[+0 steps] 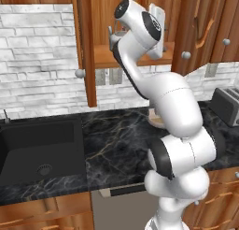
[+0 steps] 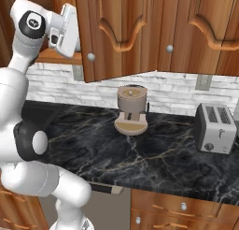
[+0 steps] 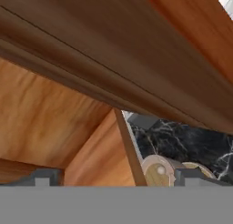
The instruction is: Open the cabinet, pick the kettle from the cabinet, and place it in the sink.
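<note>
The cabinet (image 1: 105, 57) stands open, both carved doors swung out; its right door (image 2: 116, 32) shows a silver knob. The silver kettle (image 1: 115, 36) sits on the shelf, mostly hidden behind my arm. My hand (image 1: 156, 17) is raised at shelf height in front of the opening, just right of the kettle. In the hand view my gripper (image 3: 119, 177) is open, its fingertips (image 3: 43, 177) wide apart with nothing between them, facing reddish-brown wood. The black sink (image 1: 28, 135) lies low on the left of the counter.
A beige coffee machine with a round base (image 2: 131, 110) stands on the dark marble counter (image 2: 154, 154) below the cabinet. A silver toaster (image 2: 214, 128) sits at the right. The left cabinet door (image 1: 87, 51) hangs edge-on above the sink's right end.
</note>
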